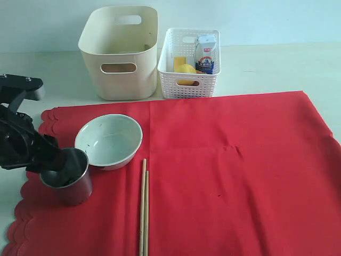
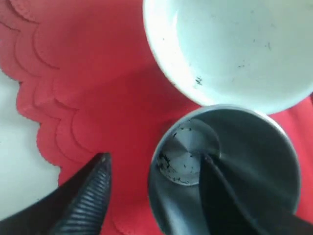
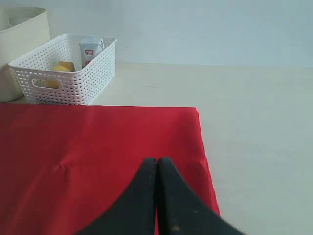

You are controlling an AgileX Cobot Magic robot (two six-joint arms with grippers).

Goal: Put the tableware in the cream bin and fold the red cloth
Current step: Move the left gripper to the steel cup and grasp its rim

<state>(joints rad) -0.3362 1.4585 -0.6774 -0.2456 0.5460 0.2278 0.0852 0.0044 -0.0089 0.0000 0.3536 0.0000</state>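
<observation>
Exterior camera is looking down obliquely across red cloth (image 1: 229, 176) toward cream bin (image 1: 133, 82) and white perforated basket (image 1: 205, 88). Left wrist camera is pointing steeply down, close over steel cup (image 2: 264, 142) and white bowl (image 2: 230, 49). Right wrist camera is skimming low over cloth, sharing bin and basket with exterior.

Bright, even light filled the table as we saw it, casting only soft, short shadows beneath the steel cup (image 1: 66, 184) and white bowl (image 1: 109, 140) on the red cloth (image 1: 224, 170). Our exterior view was crisp. In our wrist views the left gripper (image 2: 155, 157) and right gripper (image 3: 157, 161) loomed dark and slightly blurred, and the bowl's pale rim was nearly washed out.
</observation>
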